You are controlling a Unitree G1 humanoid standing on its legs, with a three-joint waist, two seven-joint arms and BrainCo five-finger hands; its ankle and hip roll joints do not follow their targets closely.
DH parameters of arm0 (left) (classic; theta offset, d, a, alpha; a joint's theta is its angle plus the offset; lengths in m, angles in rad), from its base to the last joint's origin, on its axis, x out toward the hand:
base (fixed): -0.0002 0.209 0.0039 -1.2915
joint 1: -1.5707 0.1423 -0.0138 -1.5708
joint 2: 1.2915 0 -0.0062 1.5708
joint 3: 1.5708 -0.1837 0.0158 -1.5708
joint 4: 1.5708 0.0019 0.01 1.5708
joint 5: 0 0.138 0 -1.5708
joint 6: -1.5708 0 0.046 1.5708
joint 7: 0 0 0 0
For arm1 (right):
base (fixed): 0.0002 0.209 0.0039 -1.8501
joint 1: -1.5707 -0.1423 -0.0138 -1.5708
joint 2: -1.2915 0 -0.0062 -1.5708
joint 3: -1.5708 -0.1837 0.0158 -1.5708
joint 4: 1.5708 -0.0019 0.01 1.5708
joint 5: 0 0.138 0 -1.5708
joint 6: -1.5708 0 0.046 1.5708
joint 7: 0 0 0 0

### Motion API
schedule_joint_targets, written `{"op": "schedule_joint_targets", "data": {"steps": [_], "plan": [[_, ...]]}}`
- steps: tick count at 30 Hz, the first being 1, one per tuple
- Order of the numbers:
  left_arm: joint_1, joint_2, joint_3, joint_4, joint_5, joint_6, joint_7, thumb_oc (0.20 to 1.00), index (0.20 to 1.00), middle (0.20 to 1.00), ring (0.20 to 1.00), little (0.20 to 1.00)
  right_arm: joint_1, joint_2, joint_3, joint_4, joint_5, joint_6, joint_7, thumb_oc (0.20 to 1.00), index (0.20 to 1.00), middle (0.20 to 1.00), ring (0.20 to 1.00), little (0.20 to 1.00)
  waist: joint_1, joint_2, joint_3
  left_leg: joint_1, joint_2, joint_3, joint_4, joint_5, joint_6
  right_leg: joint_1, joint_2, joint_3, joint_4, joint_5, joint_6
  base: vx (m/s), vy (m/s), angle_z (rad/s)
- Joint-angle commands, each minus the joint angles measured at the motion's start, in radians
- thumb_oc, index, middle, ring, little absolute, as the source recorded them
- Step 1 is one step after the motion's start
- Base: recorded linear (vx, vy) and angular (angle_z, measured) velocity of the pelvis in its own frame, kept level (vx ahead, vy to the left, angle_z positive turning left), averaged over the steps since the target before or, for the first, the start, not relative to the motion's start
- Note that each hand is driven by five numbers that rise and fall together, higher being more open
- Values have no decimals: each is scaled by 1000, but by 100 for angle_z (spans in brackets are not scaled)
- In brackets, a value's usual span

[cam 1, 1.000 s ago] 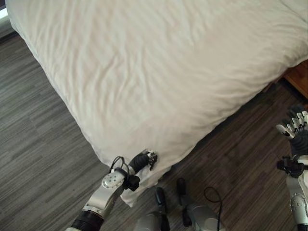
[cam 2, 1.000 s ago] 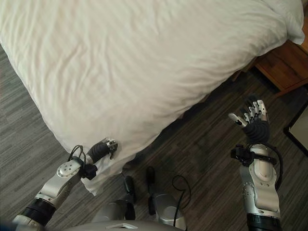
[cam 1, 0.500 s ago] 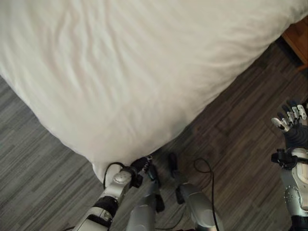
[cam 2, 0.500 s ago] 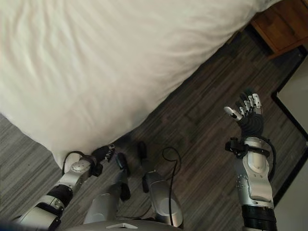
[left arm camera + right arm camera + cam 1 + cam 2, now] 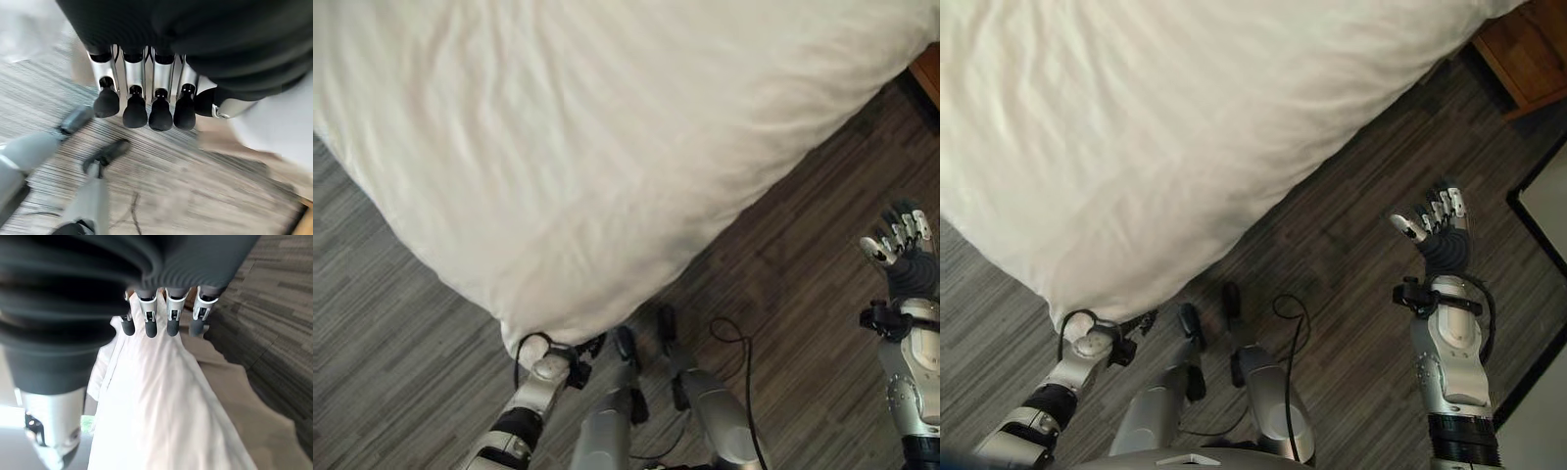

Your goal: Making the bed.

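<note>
The white duvet (image 5: 587, 147) covered the bed across the upper frame, its corner hanging at lower left over grey striped floor (image 5: 1351, 255). My left hand (image 5: 146, 93) was at that corner; whether it held the cloth I cannot tell. My right hand (image 5: 1435, 235) was raised at right, fingers spread, holding nothing. A wooden nightstand (image 5: 1528, 59) sat upper right. No writing was legible.

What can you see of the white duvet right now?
The white duvet is a soft, lightly creased cloth that covers the bed and drapes over its edge above the grey plank floor. Its near corner hangs down by the left hand, though contact there is unclear. The right hand is raised over the floor, apart from it.
</note>
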Motion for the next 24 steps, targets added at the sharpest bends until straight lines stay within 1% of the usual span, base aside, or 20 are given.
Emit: {"op": "schedule_joint_targets", "data": {"steps": [1, 3, 6, 7, 8, 9, 10, 11, 12, 13, 17, 19, 20, 21, 22, 24], "plan": [[-68, -25, -43, -3, -44, -39, -40, 200, 200, 200, 200, 200, 28, -3, -57, -43, -22, -50, 8, 1000, 1000, 1000, 1000, 1000, -5, 23, -57, 53, 2, -46, 7, -48, -27, 82, -17, -37, 12, -80, 78, -22, 12, 15], [-90, -47, -96, -50, -81, -35, -68, 200, 200, 200, 200, 200, 31, 0, -54, -39, -19, -48, 5, 1000, 1000, 1000, 1000, 1000, -9, 26, -59, 63, 0, -48, 7, -50, -26, 93, -20, -37, 12, -81, 78, -30, 7, 9], [-101, -78, -186, -96, -147, -8, -131, 200, 200, 200, 200, 200, 35, 6, -51, -39, -19, -44, 1, 1000, 1000, 1000, 1000, 1000, -16, 31, -59, 85, -3, -50, 7, -55, -23, 114, -22, -34, 12, -84, 78, -26, 3, 5], [-101, -78, -186, -96, -147, -8, -131, 200, 200, 200, 200, 200, 35, 6, -51, -39, -19, -44, 1, 1000, 1000, 1000, 1000, 1000, -16, 31, -59, 85, -3, -50, 7, -55, -23, 114, -22, -34, 12, -84, 78, -32, -8, 0], [-107, -93, -256, -110, -143, 11, -181, 200, 200, 200, 200, 200, 35, 11, -49, -37, -18, -40, -1, 1000, 1000, 1000, 1000, 1000, -20, 38, -61, 98, -6, -50, 7, -58, -21, 128, -25, -31, 14, -88, 77, -31, -5, 0], [-106, -97, -291, -124, -136, 20, -201, 200, 200, 200, 200, 200, 36, 14, -49, -32, -17, -37, -3, 1000, 1000, 1000, 1000, 1000, -22, 45, -61, 109, -7, -50, 7, -62, -19, 132, -26, -31, 27, -96, 76, -59, 3, 1], [-112, -100, -341, -138, -115, 24, -223, 200, 200, 200, 200, 200, 35, 12, -45, -25, -20, -34, -7, 1000, 1000, 1000, 1000, 1000, -26, 59, -66, 125, -9, -49, 7, -67, -16, 136, -28, -27, 53, -112, 74, -46, 16, 2], [-110, -99, -362, -148, -101, 27, -237, 200, 200, 200, 200, 200, 37, 13, -45, -19, -20, -33, -9, 1000, 1000, 1000, 1000, 1000, -26, 68, -67, 137, -9, -51, 7, -70, -14, 137, -29, -25, 75, -123, 72, -39, 14, 4], [-109, -99, -363, -149, -100, 28, -238, 200, 200, 200, 200, 200, 38, 13, -45, -19, -20, -33, -9, 1000, 1000, 1000, 1000, 1000, -25, 69, -66, 139, -9, -51, 7, -70, -14, 137, -29, -25, 80, -126, 72, -25, 14, 5], [-105, -92, -382, -159, -76, 30, -253, 200, 200, 200, 200, 200, 37, 15, -44, -11, -23, -31, -13, 1000, 1000, 1000, 1000, 1000, -25, 80, -69, 155, -10, -51, 7, -75, -13, 141, -30, -25, 106, -143, 71, -23, 15, 5], [-52, -39, -388, -189, -48, 24, -286, 200, 200, 200, 200, 200, 44, 8, -41, 15, -39, -20, -4, 1000, 1000, 1000, 1000, 1000, -23, 114, -82, 206, -16, -53, 7, -86, -9, 159, -35, -26, 169, -185, 65, -31, 20, 3], [-8, 14, -362, -222, -51, 20, -303, 200, 200, 200, 200, 200, 52, 3, -44, 31, -52, -14, -2, 1000, 1000, 1000, 1000, 1000, -22, 128, -99, 240, -20, -60, 7, -92, -10, 195, -41, -31, 172, -196, 63, 8, -7, 6], [19, 49, -340, -254, -83, 19, -311, 200, 200, 200, 200, 200, 56, -4, -49, 38, -60, -11, 2, 1000, 1000, 1000, 1000, 1000, -21, 135, -114, 256, -22, -67, 7, -92, -11, 218, -43, -37, 164, -199, 62, 37, -20, 8], [51, 85, -314, -300, -146, 26, -322, 200, 200, 200, 200, 200, 62, -6, -59, 43, -65, -9, 2, 1000, 1000, 1000, 1000, 1000, -19, 141, -130, 270, -24, -75, 7, -93, -11, 241, -45, -44, 157, -200, 62, 46, -21, 9], [74, 106, -299, -328, -183, 30, -331, 200, 200, 200, 200, 200, 65, -7, -65, 45, -66, -8, 7, 1000, 1000, 1000, 1000, 1000, -18, 146, -146, 280, -26, -77, 7, -95, -12, 256, -47, -46, 151, -199, 62, 30, -26, 14], [136, 141, -225, -391, -315, 35, -334, 200, 200, 200, 200, 200, 73, -3, -80, 49, -74, -8, 12, 1000, 1000, 1000, 1000, 1000, -12, 149, -179, 301, -29, -89, 7, -96, -14, 295, -50, -59, 131, -199, 61, 23, -31, 21]]}}
